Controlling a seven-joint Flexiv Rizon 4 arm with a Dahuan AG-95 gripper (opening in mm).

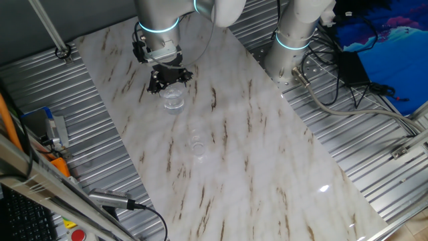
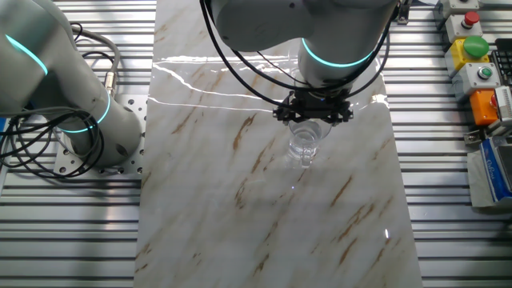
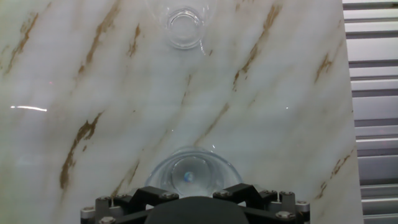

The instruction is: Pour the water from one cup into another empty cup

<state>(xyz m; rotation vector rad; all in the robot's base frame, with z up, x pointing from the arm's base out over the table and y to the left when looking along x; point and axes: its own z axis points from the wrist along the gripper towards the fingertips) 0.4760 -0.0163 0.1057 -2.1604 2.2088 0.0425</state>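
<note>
The larger clear tumbler (image 1: pixel 172 100) stands on the marble table (image 1: pixel 267 154), with faint glints of water at its bottom. It also shows in the other fixed view (image 2: pixel 304 144) and at the bottom of the hand view (image 3: pixel 189 173). My gripper (image 1: pixel 168 79) points down right above the tumbler's rim, with its black jaws spread to either side; the fingertips are hidden in the hand view. It also shows in the other fixed view (image 2: pixel 313 114). The smaller, narrower clear cup (image 1: pixel 196 144) stands upright a short way nearer the table's middle and shows at the top of the hand view (image 3: pixel 185 27).
A second arm's base (image 1: pixel 294 40) stands beside the table on the ribbed metal bench (image 1: pixel 374 154). Cables (image 1: pixel 348 80) lie near it. A box with coloured buttons (image 2: pixel 472 56) sits at the bench edge.
</note>
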